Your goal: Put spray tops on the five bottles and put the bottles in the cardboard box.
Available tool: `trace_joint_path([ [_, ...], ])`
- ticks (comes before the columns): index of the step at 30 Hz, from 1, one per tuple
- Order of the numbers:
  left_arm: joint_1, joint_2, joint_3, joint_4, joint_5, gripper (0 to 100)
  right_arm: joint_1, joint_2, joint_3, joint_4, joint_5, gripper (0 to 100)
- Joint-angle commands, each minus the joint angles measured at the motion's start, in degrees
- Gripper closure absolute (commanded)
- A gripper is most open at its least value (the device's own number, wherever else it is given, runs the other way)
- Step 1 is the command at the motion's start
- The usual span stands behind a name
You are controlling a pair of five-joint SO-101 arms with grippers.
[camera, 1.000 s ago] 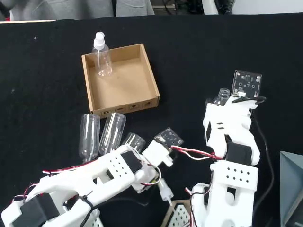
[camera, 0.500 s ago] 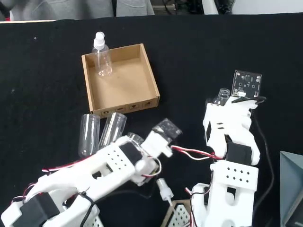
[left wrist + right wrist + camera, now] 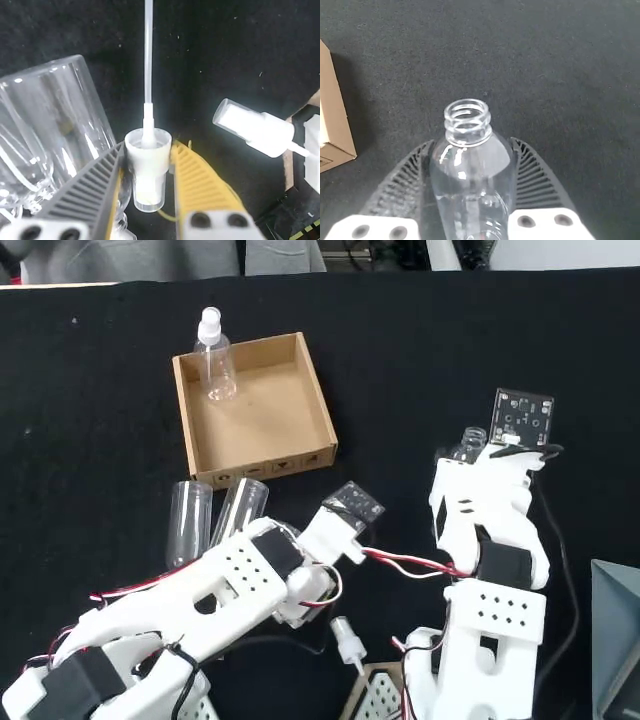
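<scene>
While the arms stand side by side at the near edge of the table (image 3: 90,380), a loose top (image 3: 345,638) lies on the black cloth between their bases, its nozzle end away from the near edge. Just beyond it, the left gripper (image 3: 147,172) is closed on a white top (image 3: 146,152), one finger on each side of the collar, and the thin tube points straight away from the wrist. Close beside this gripper, two lying bottles (image 3: 188,525) rest next to each other without tops, their open ends hidden under the arm. A little farther and to the right, the right gripper (image 3: 470,150) clamps an open bottle (image 3: 467,120) by its body, with the neck upward and free. Farthest, the box (image 3: 318,400) sits well apart from that gripper, and a capped bottle (image 3: 214,365) stands in its far left corner.
</scene>
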Motion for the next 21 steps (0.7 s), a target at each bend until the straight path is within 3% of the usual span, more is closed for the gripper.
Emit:
trace_joint_path([
  [1, -0.7, -2.0, -3.6, 0.4, 0.1, 91, 1.3, -1.9, -0.3, -1.7, -0.3, 92.3],
  [11, -1.1, -21.1, 3.9, 0.4, 0.1, 91, 1.3, -1.9, -0.3, -1.7, -0.4, 92.3],
  [21, -11.8, -29.5, 4.1, 2.9, 0.1, 91, 1.3, -1.9, -0.2, -1.7, -0.4, 92.3],
])
